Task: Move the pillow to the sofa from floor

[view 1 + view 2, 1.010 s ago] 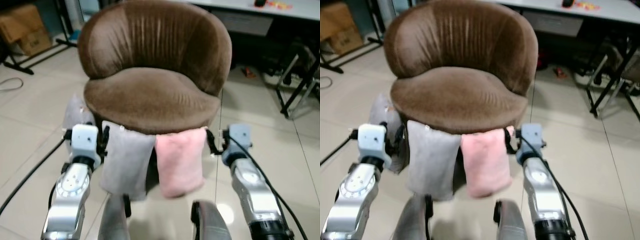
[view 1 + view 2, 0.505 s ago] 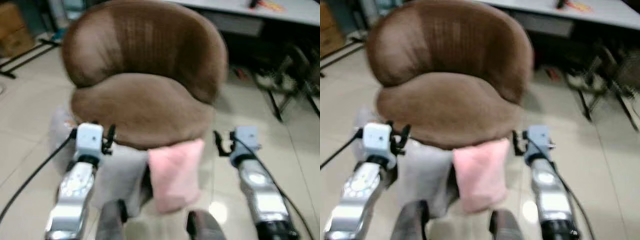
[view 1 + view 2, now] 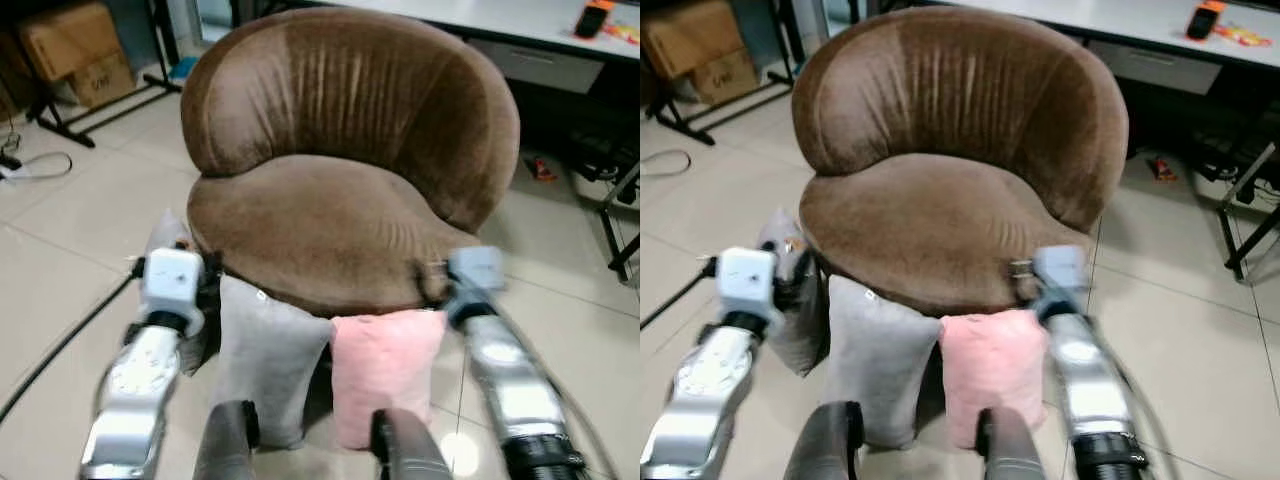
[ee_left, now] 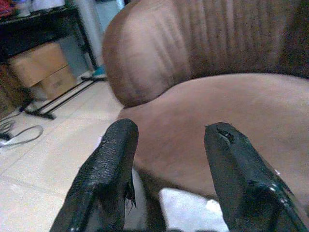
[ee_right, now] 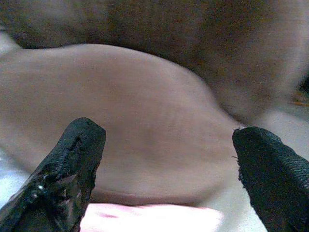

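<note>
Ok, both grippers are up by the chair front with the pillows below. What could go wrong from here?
The pink pillow and the grey pillow lean side by side against the brown chair, so a grab could catch both. The open right gripper and open left gripper face the seat edge and may snag the upholstery. A black cable hangs in the air beside the left arm and could snag.

This looks like an office or lab room, perhaps one dressed up as a living space. Pale glossy floor tiles [image 3: 60, 260] run under a brown velvet tub chair [image 3: 350, 160]. Behind it stand a grey counter [image 3: 520, 20], stacked cardboard boxes [image 3: 70, 50], black metal stand legs [image 3: 90, 120] and loose cables [image 3: 30, 165].
</note>
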